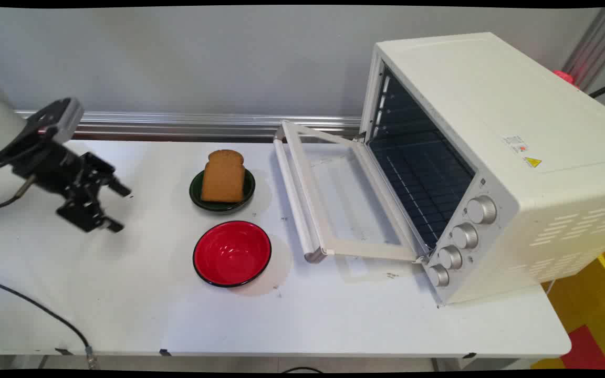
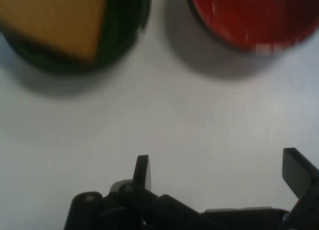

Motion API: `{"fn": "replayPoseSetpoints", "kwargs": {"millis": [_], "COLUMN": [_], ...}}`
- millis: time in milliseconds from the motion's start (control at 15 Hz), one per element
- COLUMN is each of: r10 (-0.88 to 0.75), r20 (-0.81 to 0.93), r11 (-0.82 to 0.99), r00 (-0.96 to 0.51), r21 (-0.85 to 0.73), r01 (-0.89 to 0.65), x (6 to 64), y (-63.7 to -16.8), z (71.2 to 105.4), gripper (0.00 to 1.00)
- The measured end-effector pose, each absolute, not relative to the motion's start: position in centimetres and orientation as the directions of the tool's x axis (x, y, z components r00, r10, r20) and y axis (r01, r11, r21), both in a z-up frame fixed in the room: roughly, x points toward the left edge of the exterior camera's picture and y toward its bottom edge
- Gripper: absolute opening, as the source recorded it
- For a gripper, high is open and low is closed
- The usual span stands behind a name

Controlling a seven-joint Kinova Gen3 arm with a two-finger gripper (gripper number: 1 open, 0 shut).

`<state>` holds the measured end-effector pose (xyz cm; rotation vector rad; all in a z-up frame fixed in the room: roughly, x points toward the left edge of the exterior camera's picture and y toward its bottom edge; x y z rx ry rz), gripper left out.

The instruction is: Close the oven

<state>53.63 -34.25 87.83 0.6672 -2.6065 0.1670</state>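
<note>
My black gripper (image 1: 118, 209) hovers over the left part of the white table (image 1: 124, 304), open, with nothing between its fingers. Its fingertips (image 2: 142, 166) stand wide apart in the hand view. To its right a slice of brown toast (image 1: 222, 176) lies on a dark green plate (image 1: 195, 189). Just in front of that plate sits an empty red bowl (image 1: 232, 253). The hand view shows the toast (image 2: 55, 21) on the green plate (image 2: 122, 28) at top left and the red bowl (image 2: 249, 16) at top right, both well beyond the gripper (image 2: 219, 168).
A white toaster oven (image 1: 497, 157) fills the right side of the table, its door (image 1: 334, 194) folded down flat towards the plates and its dark inside (image 1: 418, 163) showing. A black cable (image 1: 34, 310) runs across the table's front left corner.
</note>
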Motion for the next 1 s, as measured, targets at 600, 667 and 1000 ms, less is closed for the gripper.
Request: {"fn": "replayPoseSetpoints", "kwargs": {"millis": [600, 667, 1000], "r10": [-0.369, -0.358, -0.318], "r20": [0.64, 0.648, 0.678], "r11": [0.87, 0.872, 0.882], "r00": [-0.674, -0.672, -0.663], "r21": [-0.017, -0.024, -0.044], "r01": [-0.492, -0.488, -0.468], "x": [50.1, 49.9, 49.2], "y": [-37.4, -37.6, -38.7], "z": [89.7, 89.7, 89.5], "gripper": [1.0, 1.0, 1.0]}}
